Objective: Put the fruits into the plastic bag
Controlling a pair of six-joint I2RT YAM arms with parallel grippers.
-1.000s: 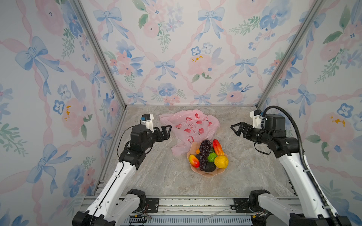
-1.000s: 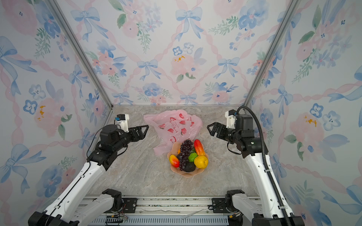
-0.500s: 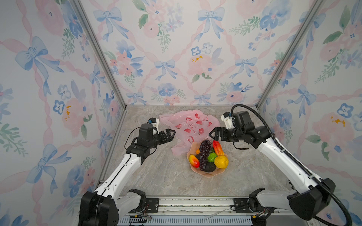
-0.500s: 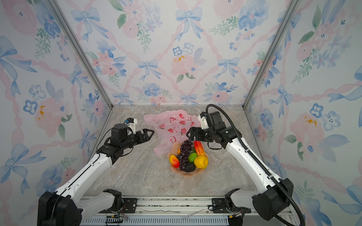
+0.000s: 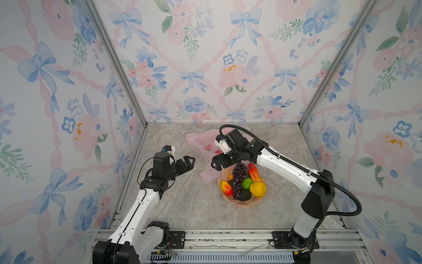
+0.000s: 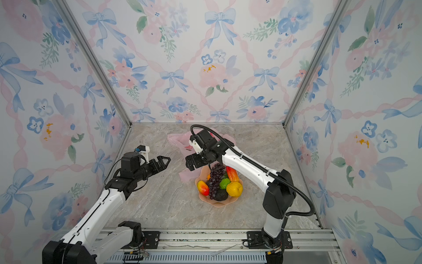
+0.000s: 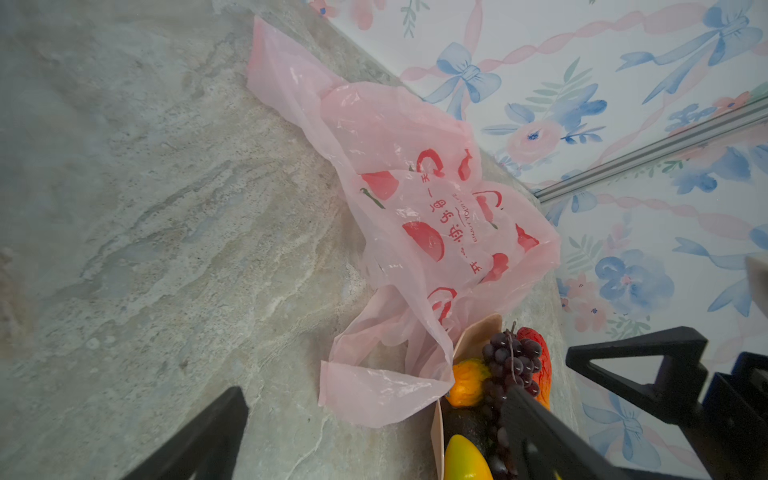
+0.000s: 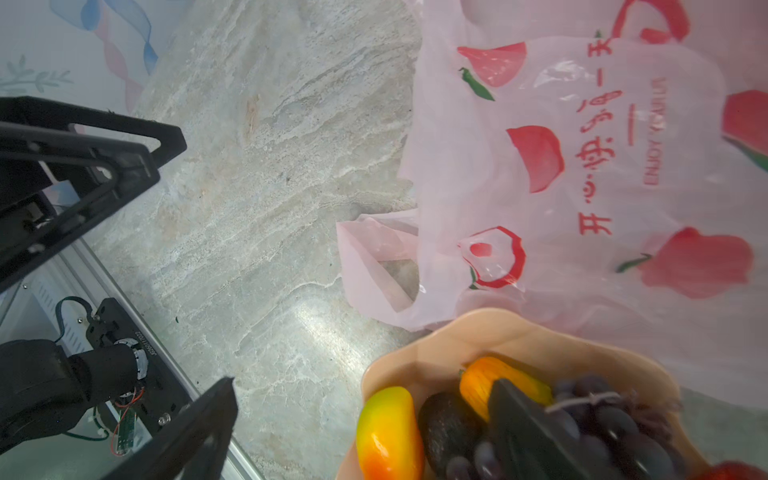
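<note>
Step in hand: the approach, as I judge it; every fruit sits in the bowl and nothing is in the bag yet.
Where the bag lies: the pink plastic bag [image 5: 198, 140] is flat and crumpled on the marble table [image 5: 182, 210], toward the back wall; its near edge touches the far rim of the peach scalloped bowl [image 5: 242, 204]; a handle loop [image 8: 365, 266] spills onto the table just beside that rim; no open mouth shows in any view.
Where the fruits lie: heaped in the bowl; the dark grape bunch [image 5: 238, 180] is draped over the middle, with a red-yellow mango [image 5: 226, 188] to its left, the yellow lemon [image 5: 258, 189] to its right, the bumpy green fruit [image 5: 247, 183] between them and a black avocado [image 5: 244, 195] at the front.
Left pincer: the left gripper [image 5: 190, 164] hangs above bare table, apart from the bag's left edge; jaws spread wide, holding nothing.
Right pincer: the right gripper [image 5: 215, 164] reaches across over the bag's near edge, by the bowl's far-left rim; jaws spread wide, likewise empty; whether it touches the film I cannot tell.
Next move calls for: a pinch on one layer only, at the handle loop or the mouth's edge, then a lift to part the film; the other arm is then free to fetch fruit.
Watch for: thin film slipping or both layers caught together; the bowl being nudged, since it rests against the bag.
</note>
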